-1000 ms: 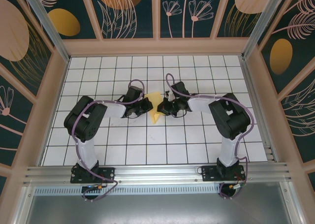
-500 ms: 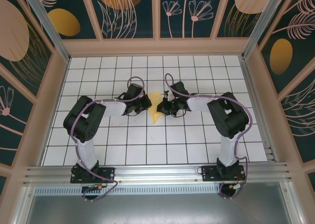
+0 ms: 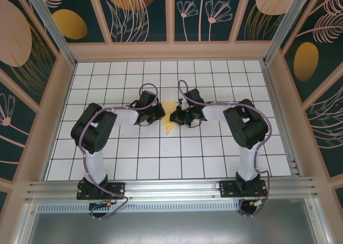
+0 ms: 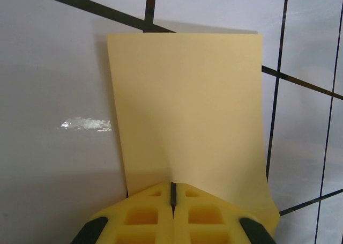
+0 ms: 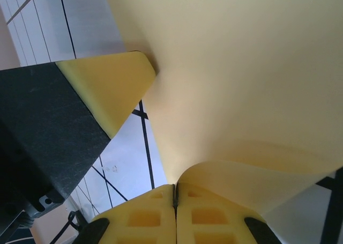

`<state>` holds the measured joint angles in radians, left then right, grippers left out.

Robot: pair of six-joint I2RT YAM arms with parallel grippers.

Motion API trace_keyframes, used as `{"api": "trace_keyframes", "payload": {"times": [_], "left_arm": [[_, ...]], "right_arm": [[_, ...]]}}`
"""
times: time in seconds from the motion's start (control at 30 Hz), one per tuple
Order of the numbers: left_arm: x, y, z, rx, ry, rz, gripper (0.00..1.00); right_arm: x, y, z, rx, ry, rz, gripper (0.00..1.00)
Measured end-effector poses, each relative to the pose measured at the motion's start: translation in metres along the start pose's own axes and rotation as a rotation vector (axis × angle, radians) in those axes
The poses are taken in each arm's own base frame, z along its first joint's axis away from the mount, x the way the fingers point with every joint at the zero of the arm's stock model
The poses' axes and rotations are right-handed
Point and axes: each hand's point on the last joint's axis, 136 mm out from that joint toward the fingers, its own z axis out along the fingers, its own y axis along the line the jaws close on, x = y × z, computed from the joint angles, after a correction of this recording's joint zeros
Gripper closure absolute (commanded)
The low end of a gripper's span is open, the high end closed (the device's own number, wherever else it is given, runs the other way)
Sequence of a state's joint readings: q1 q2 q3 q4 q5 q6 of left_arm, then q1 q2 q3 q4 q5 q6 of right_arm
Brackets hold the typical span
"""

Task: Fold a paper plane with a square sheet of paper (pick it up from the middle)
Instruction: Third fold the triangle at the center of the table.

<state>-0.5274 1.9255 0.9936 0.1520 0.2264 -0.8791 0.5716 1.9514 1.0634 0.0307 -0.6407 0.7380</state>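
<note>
The square sheet of paper (image 3: 169, 118) is a folded yellow shape on the white grid table between the two arms, its pointed end hanging toward the near side. My left gripper (image 3: 161, 113) is shut on its left edge. In the left wrist view the sheet (image 4: 187, 104) spreads flat away from the closed gripper (image 4: 172, 188). My right gripper (image 3: 175, 117) is shut on the right edge. In the right wrist view the paper (image 5: 241, 67) curls up out of the gripper (image 5: 174, 190), and the left gripper's yellow fingertip (image 5: 110, 88) touches it. The paper plane is not finished yet.
The white grid table (image 3: 161, 158) is ringed by a wooden frame, with patterned walls (image 3: 139, 10) on three sides. An aluminium rail (image 3: 171, 189) at the near edge carries both arm bases. Open tiles lie all round the grippers.
The left wrist has shifted slightly toward the back with the paper still pinched between the grippers. Less of the sheet shows from above now.
</note>
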Motion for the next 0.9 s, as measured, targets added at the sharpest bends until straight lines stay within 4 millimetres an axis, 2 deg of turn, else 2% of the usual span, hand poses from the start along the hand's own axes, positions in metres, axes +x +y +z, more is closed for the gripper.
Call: {"api": "trace_keyframes", "payload": {"times": [0.47, 0.9], "left_arm": [[0.000, 0.000, 0.000, 0.001, 0.001, 0.003, 0.95], [0.000, 0.000, 0.001, 0.003, 0.004, 0.004, 0.95]], "right_arm": [[-0.002, 0.004, 0.009, -0.014, 0.017, -0.032, 0.93], [-0.003, 0.000, 0.015, -0.006, 0.025, -0.054, 0.93]]}}
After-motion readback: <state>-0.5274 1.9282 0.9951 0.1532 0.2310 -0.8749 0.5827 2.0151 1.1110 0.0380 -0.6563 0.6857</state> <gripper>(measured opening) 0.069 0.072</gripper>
